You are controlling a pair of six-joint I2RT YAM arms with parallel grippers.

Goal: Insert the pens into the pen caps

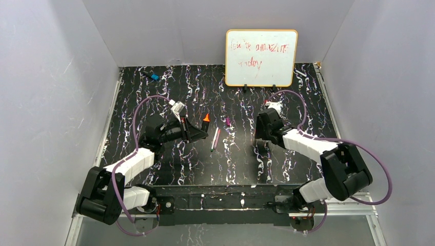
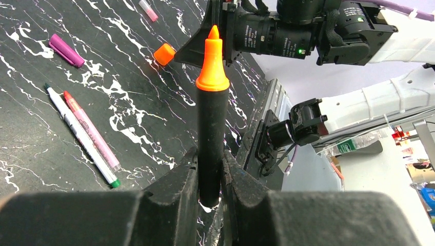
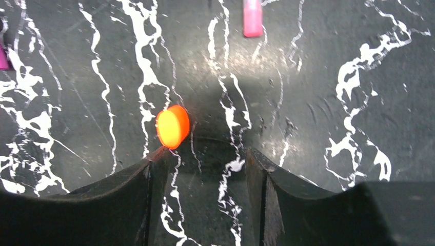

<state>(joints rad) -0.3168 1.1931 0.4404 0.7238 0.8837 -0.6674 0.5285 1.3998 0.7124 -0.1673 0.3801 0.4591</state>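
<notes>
My left gripper (image 2: 210, 161) is shut on the black-bodied marker (image 2: 213, 107), which stands upright with its bare orange tip up; it also shows in the top view (image 1: 205, 118). The orange cap (image 3: 172, 126) lies on the mat just beyond the left fingertip of my right gripper (image 3: 205, 159), which is open, empty and pointing down. The cap also shows in the left wrist view (image 2: 164, 54). A pink marker (image 2: 95, 134) and a thin white marker with green ends (image 2: 77, 132) lie side by side mid-table. A magenta cap (image 2: 66, 50) lies beyond them. No black cap shows.
A whiteboard (image 1: 261, 57) with red writing stands at the back. A small pink piece (image 3: 252, 18) lies ahead of the right gripper. A blue object (image 1: 154, 77) lies at the back left. Grey walls enclose the black marbled mat (image 1: 195, 164).
</notes>
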